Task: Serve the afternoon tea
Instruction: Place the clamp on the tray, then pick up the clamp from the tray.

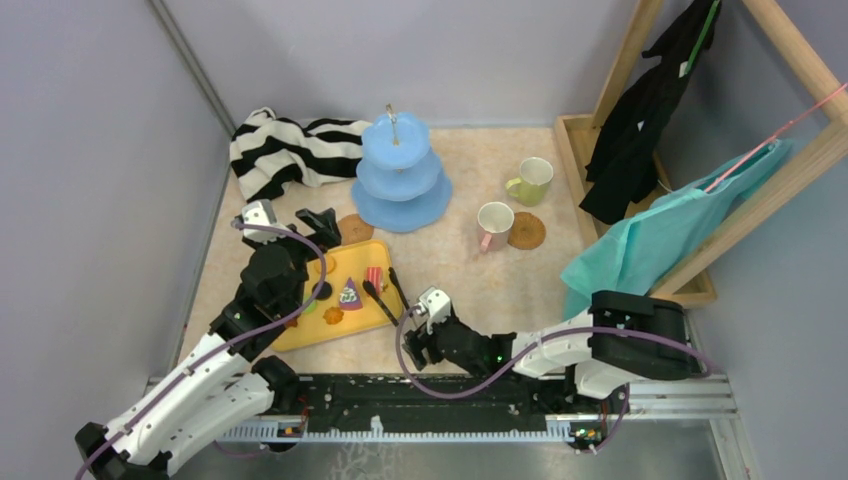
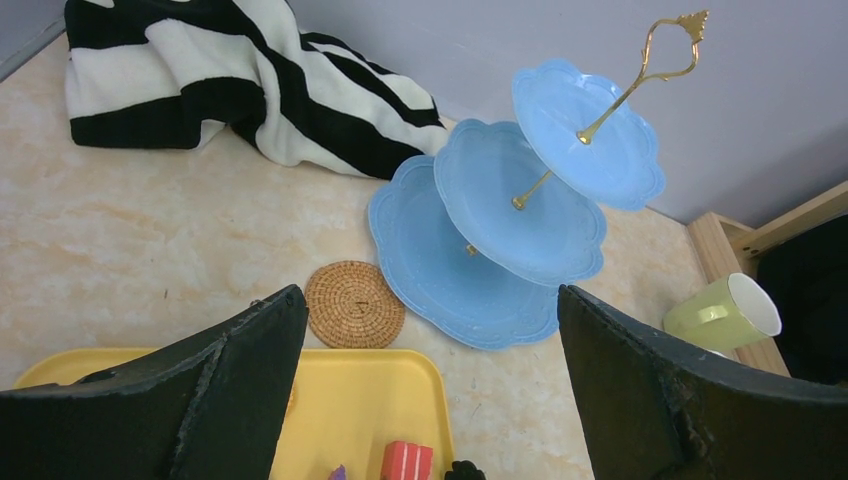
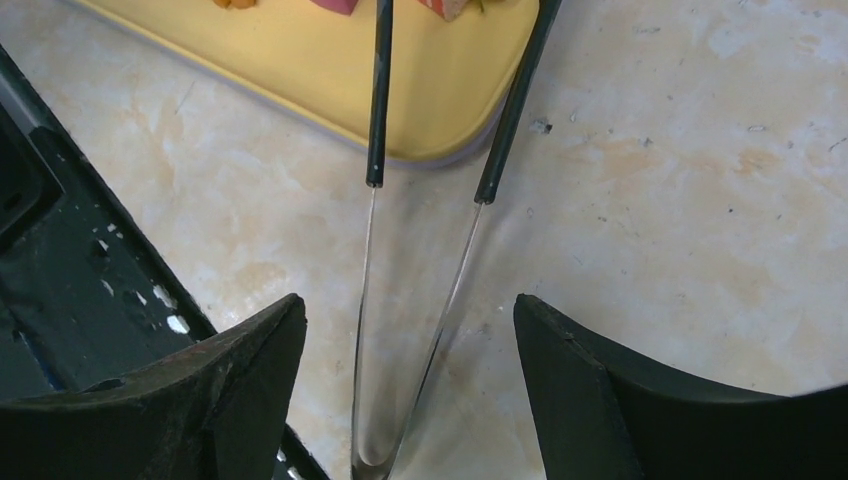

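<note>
Right gripper [image 3: 408,310] stood wide open, its black fingers [image 3: 200,400] filling the lower corners of the frame. Between them, touching neither, lay tongs [image 3: 379,100], joined at bottom centre, with black-sleeved tips reaching over the corner of a yellow tray [image 3: 300,70] at the top. Pale marbled table [image 3: 700,150] lay beneath, a black rail [image 3: 50,250] at left.

Black-and-white striped cloth [image 1: 285,150] bunched at far left of beige marbled table [image 1: 470,290], flat yellow plastic tray [image 2: 370,400] nearer, clear tongs with black tips [image 3: 375,100] lying tips over tray's corner, wooden frame rack [image 1: 640,50] at right with black garment [image 1: 640,120] and teal garment [image 1: 660,240] hanging.
</note>
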{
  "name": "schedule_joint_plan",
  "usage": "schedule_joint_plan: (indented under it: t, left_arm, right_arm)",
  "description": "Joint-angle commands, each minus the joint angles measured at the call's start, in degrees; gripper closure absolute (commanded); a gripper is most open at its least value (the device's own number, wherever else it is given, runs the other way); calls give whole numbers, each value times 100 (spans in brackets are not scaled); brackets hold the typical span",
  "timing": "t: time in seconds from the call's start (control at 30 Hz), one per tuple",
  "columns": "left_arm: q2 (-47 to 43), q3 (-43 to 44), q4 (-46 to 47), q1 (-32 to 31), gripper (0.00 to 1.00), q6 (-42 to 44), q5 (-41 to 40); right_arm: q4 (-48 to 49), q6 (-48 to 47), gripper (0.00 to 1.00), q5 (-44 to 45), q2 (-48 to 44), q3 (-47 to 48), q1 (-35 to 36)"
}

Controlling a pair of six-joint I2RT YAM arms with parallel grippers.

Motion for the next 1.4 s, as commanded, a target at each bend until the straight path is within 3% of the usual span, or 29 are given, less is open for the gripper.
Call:
schedule_joint_plan:
  t: [0.0, 0.2, 0.63, 0.83, 1.03, 1.37]
  left_arm:
    - [2, -61, 235, -31, 1, -86, -18]
    - [145, -124, 366, -31, 1, -145, 21]
    - [305, -285, 655, -31, 1, -145, -36]
    - [332, -337, 797, -31, 1, -106, -54]
    - [306, -362, 828, -31, 1, -87, -72]
    - [245, -396, 842, -31, 1, -66, -79]
  right_arm:
    - [490, 83, 24, -289, 242, 176, -116]
    - [611, 155, 27, -487, 531, 225, -236]
    - [779, 24, 54, -700, 787, 334, -313]
    - [697, -104, 54, -662, 953, 544, -317]
    - [596, -217, 45, -526, 1120, 736, -317]
    - [224, -374, 48, -549, 1399, 1104, -317]
